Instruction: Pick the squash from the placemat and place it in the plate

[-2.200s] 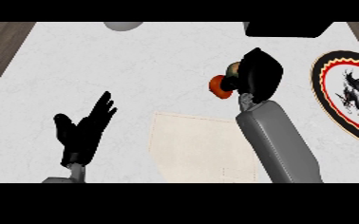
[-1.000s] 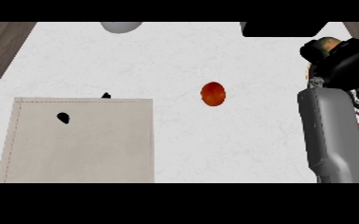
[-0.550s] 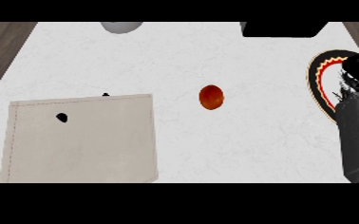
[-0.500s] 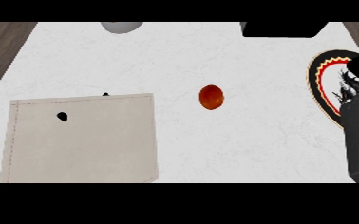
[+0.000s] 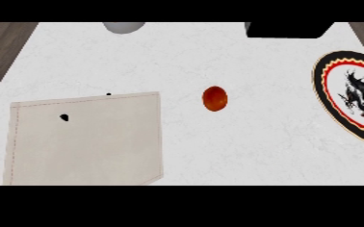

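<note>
With the right robot hand now gone from view and only the tips of the left one showing, we are seeing the round orange-red squash [image 5: 214,98] lying on the white desk [image 5: 235,53], between the beige cloth placemat [image 5: 85,139] and the dragon-patterned plate [image 5: 341,94], still unplaced.

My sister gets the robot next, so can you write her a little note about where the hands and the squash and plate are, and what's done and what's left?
Hands: only the left hand's tips show in the head view right now, at the placemat.
Squash: lying on the bare white counter, off the placemat, not in the plate.
Placemat: at the left, with nothing of the job on it.
Plate: at the right edge, partly out of view; nothing shows on the part in view.
Done: the squash is off the placemat.
Left: pick it up from the counter and set it in the plate.
</note>
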